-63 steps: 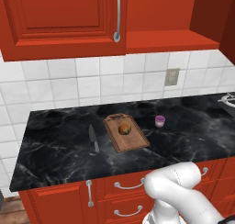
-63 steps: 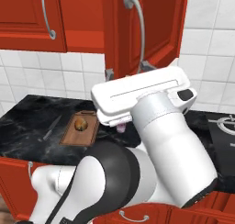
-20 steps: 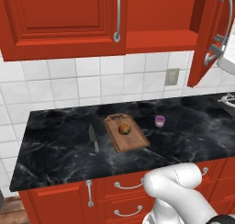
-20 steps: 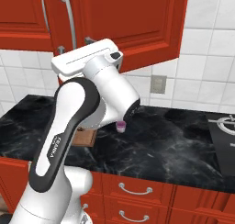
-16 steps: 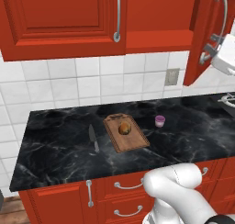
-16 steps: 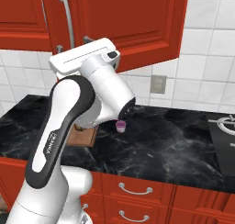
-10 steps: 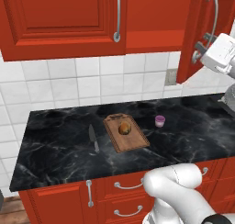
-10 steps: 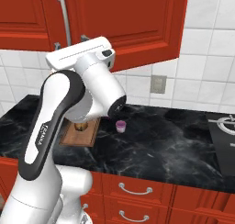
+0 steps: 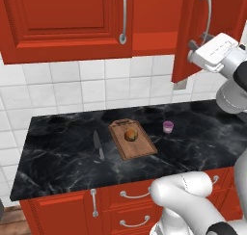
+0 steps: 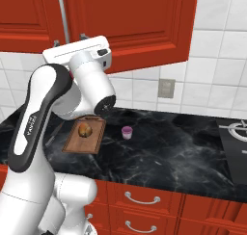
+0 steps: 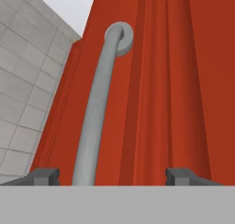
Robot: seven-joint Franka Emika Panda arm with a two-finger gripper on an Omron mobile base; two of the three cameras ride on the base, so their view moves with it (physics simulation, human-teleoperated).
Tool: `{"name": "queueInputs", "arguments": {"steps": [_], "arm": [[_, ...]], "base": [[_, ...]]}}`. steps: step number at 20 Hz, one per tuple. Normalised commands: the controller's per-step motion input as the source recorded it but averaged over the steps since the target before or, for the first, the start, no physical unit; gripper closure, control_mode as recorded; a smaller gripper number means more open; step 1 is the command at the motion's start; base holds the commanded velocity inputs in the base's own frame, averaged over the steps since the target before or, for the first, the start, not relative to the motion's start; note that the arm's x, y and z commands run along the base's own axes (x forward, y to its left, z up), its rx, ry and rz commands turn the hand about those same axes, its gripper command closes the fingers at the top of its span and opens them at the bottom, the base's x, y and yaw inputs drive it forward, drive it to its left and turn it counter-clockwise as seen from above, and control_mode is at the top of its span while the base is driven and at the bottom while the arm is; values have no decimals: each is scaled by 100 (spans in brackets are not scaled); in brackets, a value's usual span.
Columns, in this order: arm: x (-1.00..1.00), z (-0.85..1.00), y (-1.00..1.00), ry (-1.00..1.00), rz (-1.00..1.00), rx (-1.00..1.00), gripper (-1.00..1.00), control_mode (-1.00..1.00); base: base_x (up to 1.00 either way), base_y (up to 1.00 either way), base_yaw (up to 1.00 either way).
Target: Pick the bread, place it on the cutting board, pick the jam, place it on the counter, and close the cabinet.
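From the left base we see the bread (image 9: 130, 135) on the cutting board (image 9: 132, 140), the jam (image 9: 167, 127) just beside it on the table (image 9: 62, 162); the claw (image 9: 194, 46) meets the cabinet (image 9: 193, 32) door. From the right base, the door hangs ajar above the arm; through the hand camera, our claw's fingertips (image 11: 44, 176) stand apart beside the silver handle (image 11: 98, 108).

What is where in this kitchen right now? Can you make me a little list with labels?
bread: on the cutting board
jam: standing on the counter, right of the board
knife: lying on the counter, left of the board
cabinet: right door partly open
gripper: up at the open door, by its silver handle
fingers: spread apart, nothing held
left to do: close the cabinet
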Motion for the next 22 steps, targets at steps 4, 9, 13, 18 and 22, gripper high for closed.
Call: {"name": "queueInputs", "arguments": {"steps": [4, 9, 13, 18, 22], "arm": [[43, 0, 32, 0, -9, 0, -100, -100], [46, 0, 30, 0, -10, 0, -100, -100], [45, 0, 29, 0, -9, 0, -100, -100], [44, 0, 29, 0, -10, 0, -100, -100], [46, 0, 24, 0, -9, 0, -100, -100]], "base": [[0, 0, 0], [0, 0, 0], [0, 0, 0], [0, 0, 0], [0, 0, 0]]}}
